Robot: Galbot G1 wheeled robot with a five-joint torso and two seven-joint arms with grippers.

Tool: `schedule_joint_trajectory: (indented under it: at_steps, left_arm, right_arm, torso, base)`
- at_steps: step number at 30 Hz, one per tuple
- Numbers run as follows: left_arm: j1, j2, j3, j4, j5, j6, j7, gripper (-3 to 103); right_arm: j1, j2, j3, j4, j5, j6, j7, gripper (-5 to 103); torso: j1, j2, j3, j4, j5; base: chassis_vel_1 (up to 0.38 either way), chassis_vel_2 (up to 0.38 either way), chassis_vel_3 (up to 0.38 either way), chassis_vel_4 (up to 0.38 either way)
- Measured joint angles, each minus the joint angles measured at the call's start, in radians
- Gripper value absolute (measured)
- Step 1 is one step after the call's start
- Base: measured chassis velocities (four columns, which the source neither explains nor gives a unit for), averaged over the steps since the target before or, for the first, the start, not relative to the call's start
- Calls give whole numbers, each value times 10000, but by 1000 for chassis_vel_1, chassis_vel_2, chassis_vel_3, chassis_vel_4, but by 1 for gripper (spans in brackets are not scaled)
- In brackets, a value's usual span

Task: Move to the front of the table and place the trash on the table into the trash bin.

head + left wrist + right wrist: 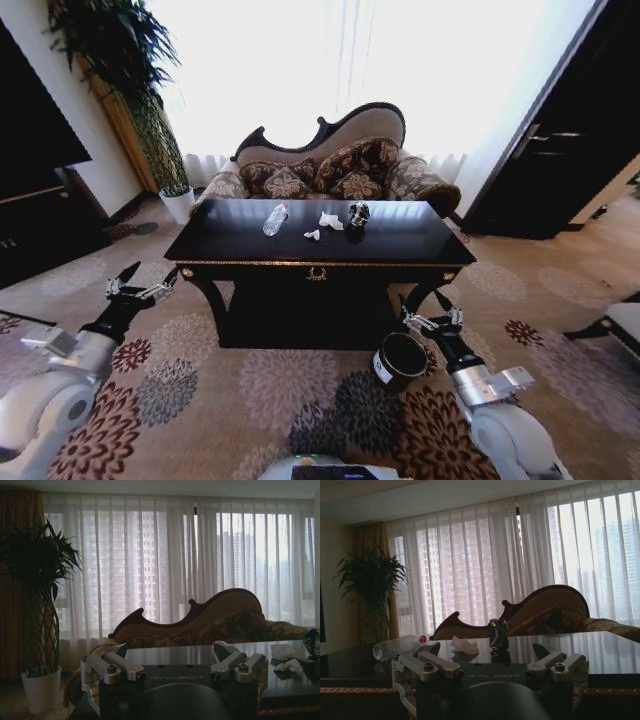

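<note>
both end effectors spread, left (143, 282) and right (432, 310); trash bin (399, 360) in plain view.

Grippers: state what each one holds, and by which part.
Nothing is held. The left gripper and the right gripper are both open and empty, short of the table.

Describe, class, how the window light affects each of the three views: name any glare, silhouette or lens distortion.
Head view: the curtained window blows out white, glare streaks the table top, and the wide lens bows the room's edges. Left wrist view: backlight silhouettes the plant and sofa; the left pincer is dim. Right wrist view: the can and right pincer are dark against bright curtains.
</note>
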Motion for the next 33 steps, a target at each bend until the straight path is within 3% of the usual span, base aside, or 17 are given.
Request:
schedule_joint_trajectory:
  at_steps: [25,33]
  left_arm:
    - [6,-10,192,-33,57,109,-65,97]
    - [-323,363,675,61,26,160,66,98]
  right_arm:
    - [15,143,-101,4,-72,15,157,100]
    - [-18,328,-154,-116,-278,209,142,100]
  torso:
    - [1,0,0,0,-2]
    - [-5,1,-1,-2,-1]
  base:
    - [-149,143,143,-144]
    - [-15,13,18,-12]
